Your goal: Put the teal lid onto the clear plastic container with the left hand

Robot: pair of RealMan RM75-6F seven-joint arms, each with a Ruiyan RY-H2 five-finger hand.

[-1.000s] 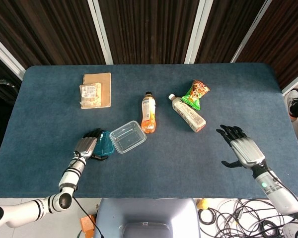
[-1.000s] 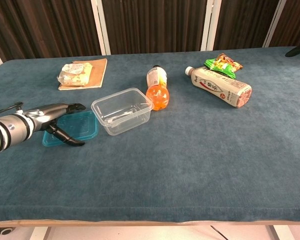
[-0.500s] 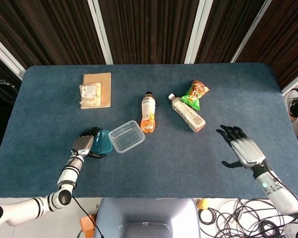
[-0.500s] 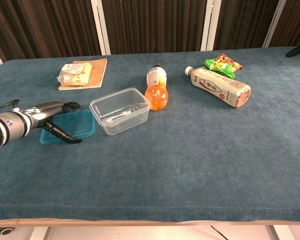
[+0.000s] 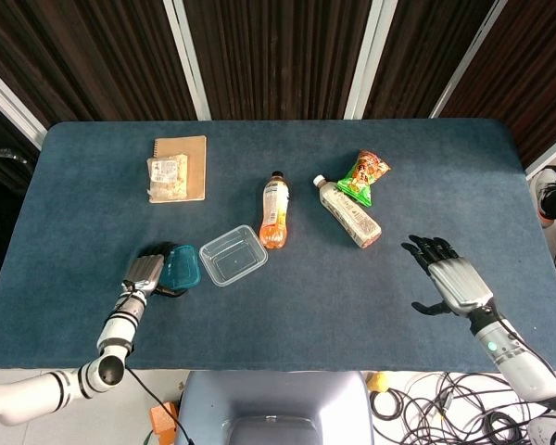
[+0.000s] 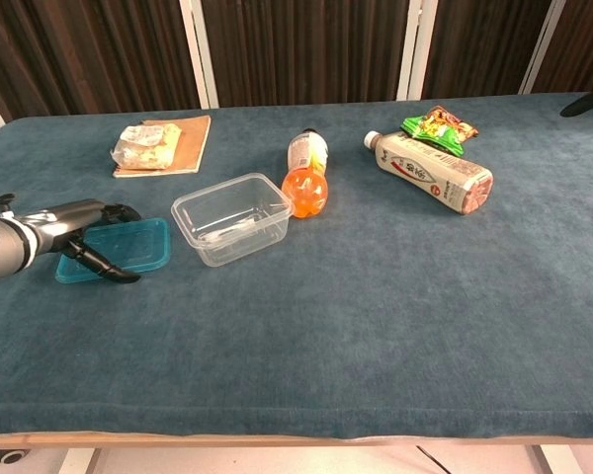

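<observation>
Toward the near-left corner of the blue felt-covered table (image 5: 398,167), my left hand (image 5: 145,273) lies over the flat teal plastic lid (image 5: 179,267). From the chest view the fingers (image 6: 107,208) sit on top of the lid's left end while the thumb lies across its near edge, so I read it as pinched, with the lid slightly tilted. The lid is just left of the clear rectangular plastic container (image 5: 233,255), with a small gap between them as far as I can tell. The container stands open side up, roughly midway along the near half of the surface.

Just behind the container's right corner lies an orange drink bottle (image 5: 275,212) on its side, cap pointing to the far edge. Further right is a white bottle with a reddish label (image 5: 349,212), also on its side and angled, its cap end next to a green snack packet (image 5: 364,174). Near the far-left corner I see a tan notebook (image 5: 183,165) with a small wrapped snack pack (image 5: 168,178) resting on its left part.

My right hand (image 5: 449,278) hovers near the near-right corner, holding nothing, fingers spread apart and well away from every object.
</observation>
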